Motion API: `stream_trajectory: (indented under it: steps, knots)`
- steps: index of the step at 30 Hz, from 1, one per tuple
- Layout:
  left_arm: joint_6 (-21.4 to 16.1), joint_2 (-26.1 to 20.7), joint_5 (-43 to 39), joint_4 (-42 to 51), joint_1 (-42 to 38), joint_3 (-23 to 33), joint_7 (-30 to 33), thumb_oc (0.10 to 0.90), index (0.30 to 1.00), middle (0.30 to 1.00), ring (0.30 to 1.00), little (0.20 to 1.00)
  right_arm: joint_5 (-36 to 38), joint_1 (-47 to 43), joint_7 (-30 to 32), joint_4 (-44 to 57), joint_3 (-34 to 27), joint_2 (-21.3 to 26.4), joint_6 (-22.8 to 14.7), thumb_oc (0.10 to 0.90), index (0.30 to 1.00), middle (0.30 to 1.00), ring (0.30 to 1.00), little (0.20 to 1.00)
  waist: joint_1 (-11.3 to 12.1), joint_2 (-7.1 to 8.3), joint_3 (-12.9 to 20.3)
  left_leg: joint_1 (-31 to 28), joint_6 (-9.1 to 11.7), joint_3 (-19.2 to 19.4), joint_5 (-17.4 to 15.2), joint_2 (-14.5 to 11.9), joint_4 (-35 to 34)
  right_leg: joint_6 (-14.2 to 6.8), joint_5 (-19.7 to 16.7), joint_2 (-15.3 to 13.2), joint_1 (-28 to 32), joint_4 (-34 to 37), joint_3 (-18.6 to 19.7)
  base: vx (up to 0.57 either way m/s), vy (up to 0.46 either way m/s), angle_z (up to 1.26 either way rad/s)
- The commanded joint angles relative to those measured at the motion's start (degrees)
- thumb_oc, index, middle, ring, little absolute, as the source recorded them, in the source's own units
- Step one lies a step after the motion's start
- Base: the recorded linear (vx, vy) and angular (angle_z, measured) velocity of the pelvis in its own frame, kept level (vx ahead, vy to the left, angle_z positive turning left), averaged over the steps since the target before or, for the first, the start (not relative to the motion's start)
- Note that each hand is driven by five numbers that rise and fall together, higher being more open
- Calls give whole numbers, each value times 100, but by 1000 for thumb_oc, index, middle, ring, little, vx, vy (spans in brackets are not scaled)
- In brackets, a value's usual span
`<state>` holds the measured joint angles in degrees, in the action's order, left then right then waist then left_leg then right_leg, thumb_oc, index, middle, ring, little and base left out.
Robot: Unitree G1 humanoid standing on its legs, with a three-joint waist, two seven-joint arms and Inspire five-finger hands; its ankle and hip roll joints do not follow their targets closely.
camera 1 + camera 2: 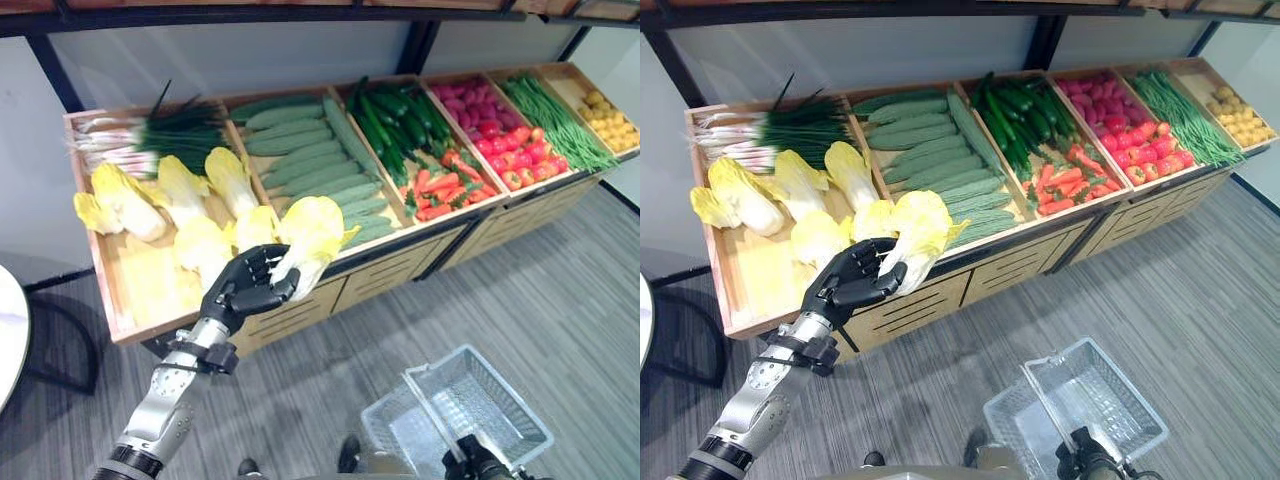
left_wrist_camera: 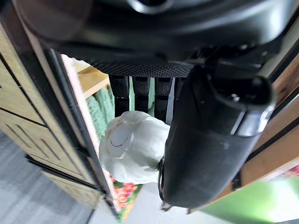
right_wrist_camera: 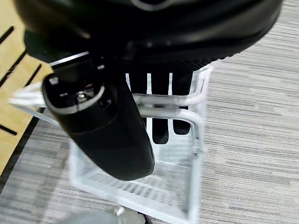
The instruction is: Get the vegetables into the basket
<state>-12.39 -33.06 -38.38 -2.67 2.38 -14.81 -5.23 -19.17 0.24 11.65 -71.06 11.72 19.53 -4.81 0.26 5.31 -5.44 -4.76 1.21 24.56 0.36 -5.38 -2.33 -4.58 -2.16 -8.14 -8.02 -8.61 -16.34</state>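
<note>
Pale yellow-white cabbage (image 1: 312, 232) gripped at its stem end by the left robot hand (image 1: 250, 287), fingers curled round it, at the front edge of the wooden display shelf (image 1: 150, 285). The cabbage's long axis runs toward one o'clock from the palm. The wire basket (image 1: 470, 395), held by its handle in the closed right robot hand (image 3: 161, 105), lies toward four o'clock, below shelf level.
</note>
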Motion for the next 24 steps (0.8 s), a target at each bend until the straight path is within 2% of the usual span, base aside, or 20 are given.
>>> stream_trajectory:
  steps: [1, 3, 5, 9, 11, 14, 15, 16, 18, 19, 20, 22, 23, 24]
  knots:
    - [-502, 112, -347, 1060, -389, 411, -337, 400, 300, 300, 300, 300, 161, -126, 171, -144, 192, 167, -30, 400, 300, 300, 300, 300, 61, 88, 203, 240, 12, -267, -152, 113, -255, -721, -273, -579, 578, 410, 203, 19, -85, -77]
    - [-483, 149, -408, 1046, -357, 412, -384, 400, 300, 300, 300, 300, 171, -95, 160, -177, 168, 162, -24, 400, 300, 300, 300, 300, 29, 61, 234, 218, 38, -220, -135, 89, -248, -695, -201, -517, 614, 549, 213, -8, -103, -51]
    - [-475, 227, -492, 1065, -354, 375, -417, 400, 300, 300, 300, 300, 204, 3, 158, -133, 113, 206, -28, 400, 300, 300, 300, 300, -80, 21, 247, 267, 99, -114, 91, -2, -245, -533, -207, -333, 656, 820, 173, -49, -218, -15]
    - [-463, 257, -554, 1067, -360, 337, -427, 400, 300, 300, 300, 300, 216, 74, 178, -129, 48, 263, -23, 400, 300, 300, 300, 300, -174, -55, 216, 257, 192, -89, 187, -115, -266, -478, -178, -214, 684, 932, 176, -2, -176, -6]
    - [-455, 362, -627, 1020, -374, 307, -319, 400, 300, 300, 300, 300, 331, 168, 274, -87, -64, 324, -31, 400, 300, 300, 300, 300, -323, -221, 154, 271, 371, -53, 365, -326, -266, -363, -102, 14, 683, 1041, 280, -15, -317, -23]
    - [-417, 456, -711, 982, -476, 217, -288, 400, 300, 300, 300, 300, 445, 121, 336, -68, -92, 361, -21, 400, 300, 300, 300, 300, -364, -306, 84, 349, 430, -88, 442, -396, -213, -293, -73, 96, 644, 1056, 300, -40, -178, -27]
    - [-413, 568, -772, 935, -532, 167, -258, 400, 300, 300, 300, 300, 701, 115, 369, -41, -232, 395, -49, 400, 300, 300, 300, 300, -414, -367, 8, 418, 494, -98, 460, -487, 18, -229, -35, 167, 679, 1102, 313, -15, -161, -31]
    - [-415, 572, -772, 931, -538, 163, -259, 400, 300, 300, 300, 300, 702, 114, 368, -41, -236, 399, -49, 400, 300, 300, 300, 300, -415, -374, 3, 426, 498, -104, 451, -497, 38, -224, -36, 173, 683, 1105, 308, -11, -236, -13]
    - [-385, 672, -848, 873, -575, 85, -305, 400, 300, 300, 300, 300, 780, 112, 405, -1, -266, 451, -84, 400, 300, 300, 300, 300, -424, -367, -94, 585, 565, -249, 328, -581, 623, -135, 5, 237, 775, 1154, 404, 15, -146, -8]
    - [-399, 741, -885, 911, -614, 30, -278, 400, 300, 300, 300, 300, 808, -29, 433, -6, -203, 526, -72, 400, 300, 300, 300, 300, -272, -363, -206, 805, 616, -1062, 430, -458, 964, -68, 9, 301, 827, 1195, 613, 36, -120, -52]
    - [-419, 813, -900, 938, -582, -9, -251, 400, 300, 300, 300, 300, 812, -148, 454, 9, -130, 559, -73, 400, 300, 300, 300, 300, -99, -326, -209, 992, 490, -1976, 204, -51, 763, -81, -4, 294, 761, 1191, 867, 48, -89, -121]
    - [-461, 835, -909, 956, -482, 13, -211, 400, 300, 300, 300, 300, 781, -216, 454, -22, -59, 565, -83, 400, 300, 300, 300, 300, 12, -332, -179, 1062, 431, -2632, 212, 84, 511, -101, -35, 350, 733, 1217, 1141, 96, -12, -156]
    - [-516, 866, -909, 965, -426, 37, -138, 400, 300, 300, 300, 300, 730, -309, 454, -43, 44, 580, -105, 400, 300, 300, 300, 300, 154, -317, -168, 1218, 418, -3538, 270, 272, 406, -111, -43, 415, 707, 1187, 1493, 92, 13, -105]
    - [-516, 866, -909, 965, -426, 37, -138, 400, 300, 300, 300, 300, 730, -309, 454, -43, 44, 580, -105, 400, 300, 300, 300, 300, 153, -317, -169, 1218, 418, -3539, 269, 272, 406, -111, -43, 414, 708, 1187, 1492, 93, 14, -70]
